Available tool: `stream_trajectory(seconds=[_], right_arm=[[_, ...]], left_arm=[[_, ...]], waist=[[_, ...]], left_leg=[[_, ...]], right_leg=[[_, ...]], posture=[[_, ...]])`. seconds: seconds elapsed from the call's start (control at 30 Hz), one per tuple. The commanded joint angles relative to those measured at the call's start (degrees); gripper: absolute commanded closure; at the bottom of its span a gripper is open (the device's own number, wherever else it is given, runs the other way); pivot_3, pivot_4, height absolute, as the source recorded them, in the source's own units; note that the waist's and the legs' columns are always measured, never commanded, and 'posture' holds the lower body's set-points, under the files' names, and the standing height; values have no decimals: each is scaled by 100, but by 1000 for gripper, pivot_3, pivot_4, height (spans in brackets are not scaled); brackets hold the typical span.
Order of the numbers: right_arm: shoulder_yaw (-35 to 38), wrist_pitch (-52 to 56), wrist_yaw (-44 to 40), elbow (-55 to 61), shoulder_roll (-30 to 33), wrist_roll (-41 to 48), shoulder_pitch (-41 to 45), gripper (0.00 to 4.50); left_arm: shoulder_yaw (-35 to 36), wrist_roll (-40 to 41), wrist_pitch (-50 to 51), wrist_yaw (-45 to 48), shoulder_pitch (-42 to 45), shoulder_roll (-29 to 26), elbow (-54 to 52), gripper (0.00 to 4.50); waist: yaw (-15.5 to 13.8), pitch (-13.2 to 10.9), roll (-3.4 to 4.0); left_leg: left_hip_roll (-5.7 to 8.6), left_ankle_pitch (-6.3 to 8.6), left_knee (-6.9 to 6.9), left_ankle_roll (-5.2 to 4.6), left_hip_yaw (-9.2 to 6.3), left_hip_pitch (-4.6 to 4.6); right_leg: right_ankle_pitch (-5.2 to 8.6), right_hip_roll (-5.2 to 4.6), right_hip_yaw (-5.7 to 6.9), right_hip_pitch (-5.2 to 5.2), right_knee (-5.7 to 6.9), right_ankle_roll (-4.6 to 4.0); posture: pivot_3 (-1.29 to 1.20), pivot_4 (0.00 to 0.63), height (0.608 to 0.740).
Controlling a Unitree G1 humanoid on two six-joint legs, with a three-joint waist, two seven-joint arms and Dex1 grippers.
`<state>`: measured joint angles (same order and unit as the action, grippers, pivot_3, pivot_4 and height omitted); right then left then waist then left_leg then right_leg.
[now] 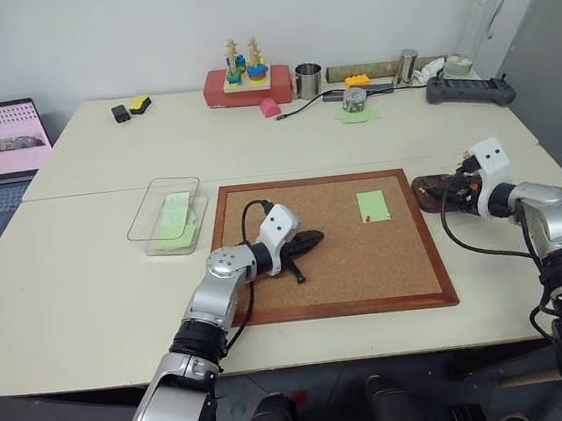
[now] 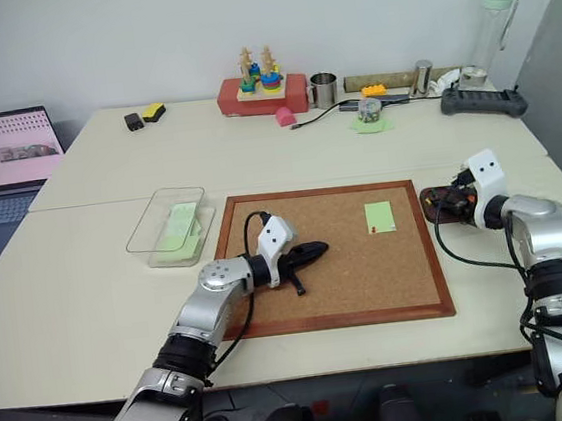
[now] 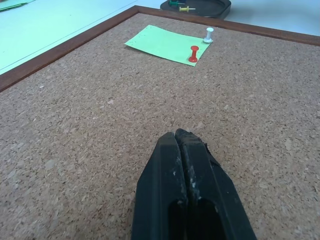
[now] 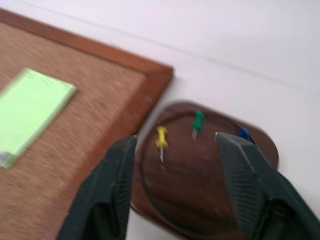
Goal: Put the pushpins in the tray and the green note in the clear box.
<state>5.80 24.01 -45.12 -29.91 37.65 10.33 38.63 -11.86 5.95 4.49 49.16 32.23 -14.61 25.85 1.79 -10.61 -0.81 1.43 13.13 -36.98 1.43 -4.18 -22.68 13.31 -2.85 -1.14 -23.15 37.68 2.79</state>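
Right gripper (image 4: 175, 150) jaws spread above tray (image 4: 210, 200); two pushpins (image 4: 162, 137) between.

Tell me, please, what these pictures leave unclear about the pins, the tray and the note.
- Tray: in the head views the right gripper covers most of it, so its pins cannot be counted there.
- Blue pin: right wrist view, partly behind a finger.
- Green note: whether the red pin and white pin pierce it is too small to tell in the head views.
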Motion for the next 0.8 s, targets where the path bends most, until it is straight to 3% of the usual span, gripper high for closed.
stream_trajectory(seconds=[0.03, 0.23, 0.63, 0.8], right_arm=[[-89, 126, -960, 1588, 243, 531, -663, 1471], [-443, -109, -879, 2103, -82, 412, -1037, 1471], [-641, -1239, -573, 849, -626, 57, -766, 1471], [-622, -1567, -600, 548, -730, 7, -693, 2375]], left_arm=[[-66, -115, 53, 25, -85, -30, 166, 4500], [-62, -115, 69, 38, -95, -58, 145, 4500], [-54, -119, 143, 80, -157, -178, 9, 4500], [-37, -113, 170, 87, -213, -249, -60, 4500]], waist=[[-3, 1, -2], [14, 1, 0], [11, 1, -1], [22, 1, -1]], left_leg=[[0, 0, 1, 0, -3, -1], [-1, 0, 0, 0, -10, 0], [-1, -2, 0, -1, -8, 1], [-5, -2, 1, -1, -8, 3]], right_leg=[[0, 0, 2, 0, 0, 0], [17, 2, 10, 3, -2, 28], [16, 2, 9, 1, -2, 27], [16, 9, 8, 0, -2, 27]], posture=[[0, 150, 740], [0, 150, 740], [0, 150, 740], [0, 150, 740]])
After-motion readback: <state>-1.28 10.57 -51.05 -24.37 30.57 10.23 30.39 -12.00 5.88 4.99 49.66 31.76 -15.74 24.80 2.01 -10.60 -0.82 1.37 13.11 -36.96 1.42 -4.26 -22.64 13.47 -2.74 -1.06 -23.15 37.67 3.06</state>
